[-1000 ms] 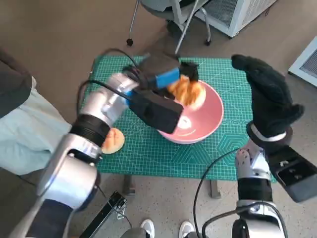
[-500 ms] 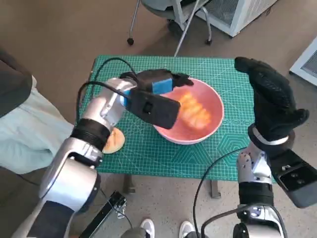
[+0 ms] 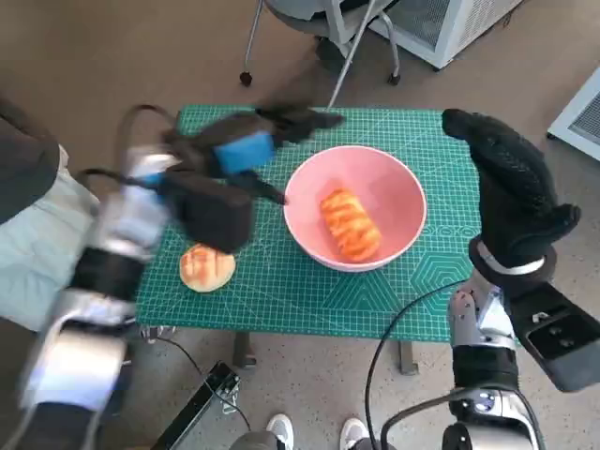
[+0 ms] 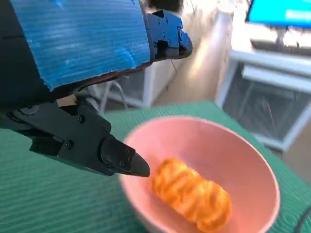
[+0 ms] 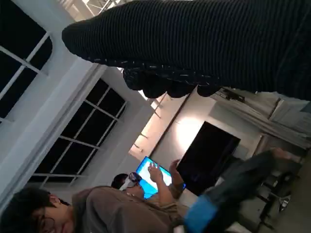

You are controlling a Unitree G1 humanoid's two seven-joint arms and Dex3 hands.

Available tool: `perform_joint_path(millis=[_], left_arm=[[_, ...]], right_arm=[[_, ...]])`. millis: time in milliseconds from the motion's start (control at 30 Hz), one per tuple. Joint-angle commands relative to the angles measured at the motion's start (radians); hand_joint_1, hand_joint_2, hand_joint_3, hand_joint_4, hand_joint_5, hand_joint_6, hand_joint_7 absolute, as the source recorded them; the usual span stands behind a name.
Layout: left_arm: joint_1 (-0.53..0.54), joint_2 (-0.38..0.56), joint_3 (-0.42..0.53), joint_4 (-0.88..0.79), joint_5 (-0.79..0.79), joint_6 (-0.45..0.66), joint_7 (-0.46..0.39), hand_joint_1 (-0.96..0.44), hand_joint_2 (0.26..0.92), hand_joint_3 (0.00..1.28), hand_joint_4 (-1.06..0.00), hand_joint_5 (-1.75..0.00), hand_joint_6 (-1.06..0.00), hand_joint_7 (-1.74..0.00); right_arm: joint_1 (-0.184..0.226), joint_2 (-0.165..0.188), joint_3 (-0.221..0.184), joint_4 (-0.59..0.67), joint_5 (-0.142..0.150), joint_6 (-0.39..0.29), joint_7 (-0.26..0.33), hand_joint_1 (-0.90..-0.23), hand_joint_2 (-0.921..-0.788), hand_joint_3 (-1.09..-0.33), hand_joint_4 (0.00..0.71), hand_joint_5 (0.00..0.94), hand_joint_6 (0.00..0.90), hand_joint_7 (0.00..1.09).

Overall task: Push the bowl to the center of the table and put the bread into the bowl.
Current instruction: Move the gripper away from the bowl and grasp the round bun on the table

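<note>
The pink bowl (image 3: 356, 208) stands on the green mat, right of the table's middle, and a glazed oblong bread (image 3: 350, 225) lies inside it. The left wrist view shows the same bowl (image 4: 243, 160) and bread (image 4: 192, 194) close below my fingers (image 4: 121, 158). My left hand (image 3: 246, 150), blurred by motion, hangs above the mat to the left of the bowl, fingers spread and holding nothing. A round bun (image 3: 207, 267) lies on the mat near the front left. My right hand (image 3: 511, 192) is raised above the table's right edge, fingers extended, empty.
The green cutting mat (image 3: 281, 281) covers the small table. A chair base (image 3: 319, 28) stands behind the table and a white cabinet (image 3: 450, 23) at the back right. A person's clothed leg (image 3: 28, 216) is at the left. Cables hang below the front edge.
My left hand let go of the bread, which now lies in the bowl, and drew back to the left away from it. The right hand has stayed raised.
</note>
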Motion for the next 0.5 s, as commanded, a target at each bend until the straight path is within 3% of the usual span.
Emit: perform_joint_path(millis=[33, 300, 500], left_arm=[[0.204, 0.132, 0.095, -0.289, -0.089, 0.079, -0.076, -0.09, 0.785, 0.0, -0.14, -0.02, -0.26, -0.11], [0.387, 0.236, 0.133, -0.372, -0.071, 0.132, -0.109, -0.15, 0.787, 0.0, -0.16, -0.01, -0.28, -0.08], [0.457, 0.273, 0.124, -0.396, -0.053, 0.204, -0.137, -0.15, 0.789, 0.0, -0.16, 0.0, -0.29, -0.06]], right_arm=[[0.018, 0.002, 0.002, 0.011, -0.005, 0.007, -0.003, -0.525, -0.921, -0.635, 0.348, 0.0, 0.002, 0.88], [0.015, 0.003, 0.004, 0.019, 0.011, 0.017, 0.012, -0.527, -0.921, -0.634, 0.348, 0.001, 0.009, 0.87], [0.005, 0.003, 0.005, 0.038, 0.021, 0.021, 0.026, -0.533, -0.921, -0.628, 0.346, 0.0, 0.016, 0.86]])
